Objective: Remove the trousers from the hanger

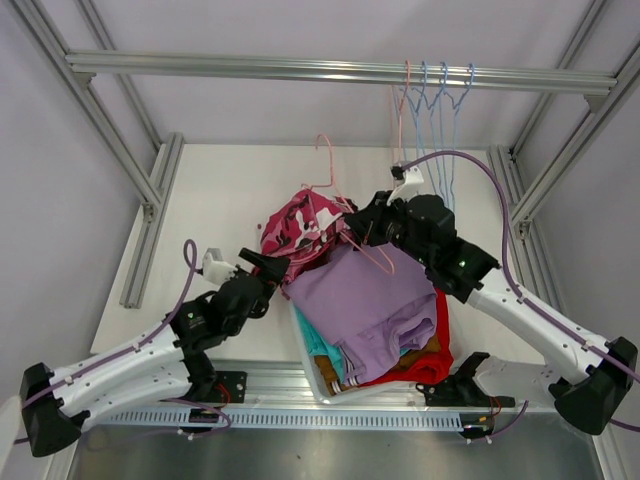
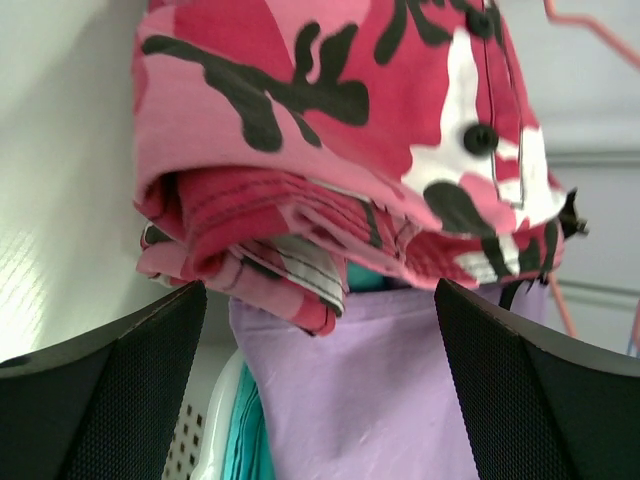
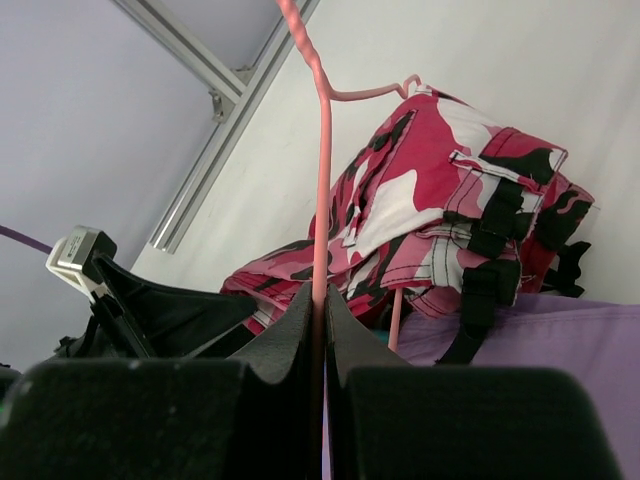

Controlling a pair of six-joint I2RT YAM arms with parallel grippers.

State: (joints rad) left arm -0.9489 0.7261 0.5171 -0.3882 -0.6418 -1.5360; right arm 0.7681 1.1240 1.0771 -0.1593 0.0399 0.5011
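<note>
Pinching thin wire of pink hanger (image 3: 322,180), right gripper (image 3: 320,335) is holding with jaws pressed together on it. Left gripper (image 2: 318,300) is hovering just beside pink camouflage trousers (image 2: 330,130), jaws spread, touching nothing. Camouflage pair is lying bunched on lilac trousers (image 1: 370,300), at far-left edge of pile in white basket (image 1: 312,372) on counter (image 1: 220,200); hanger seems threaded through it. Risks: wire twisting or slipping in pinch; cloth snagging on hanger, dragging bundle off pile; left jaws catching lilac layer too.
</note>
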